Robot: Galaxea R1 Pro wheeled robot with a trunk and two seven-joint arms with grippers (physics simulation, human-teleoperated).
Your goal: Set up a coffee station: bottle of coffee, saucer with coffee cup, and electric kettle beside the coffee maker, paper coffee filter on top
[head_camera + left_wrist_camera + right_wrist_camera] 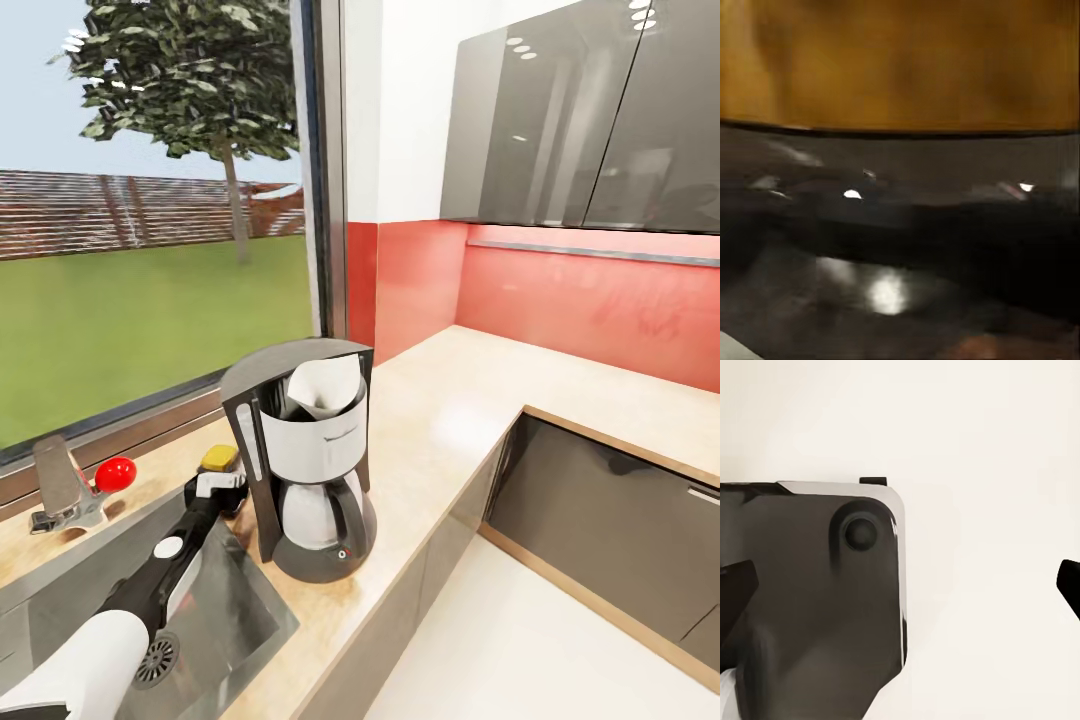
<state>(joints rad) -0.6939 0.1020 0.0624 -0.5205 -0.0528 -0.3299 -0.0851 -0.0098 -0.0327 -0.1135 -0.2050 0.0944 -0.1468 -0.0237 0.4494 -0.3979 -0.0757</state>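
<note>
Beige counter (450, 420) holds the coffee maker (305, 465); left gripper (222, 488) seemingly clasps the coffee bottle (220, 458), next to set beside it.

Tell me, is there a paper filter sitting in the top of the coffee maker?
Yes, a white paper filter sits in the open top of the coffee maker.

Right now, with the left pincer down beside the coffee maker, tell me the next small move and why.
Probably lower the yellow-capped bottle gently onto the countertop and only then let go. The left pincer has it right beside the coffee maker, at the sink's edge, and the left wrist view sits too close to show whether its base is resting yet. The paper filter is already on top.
</note>
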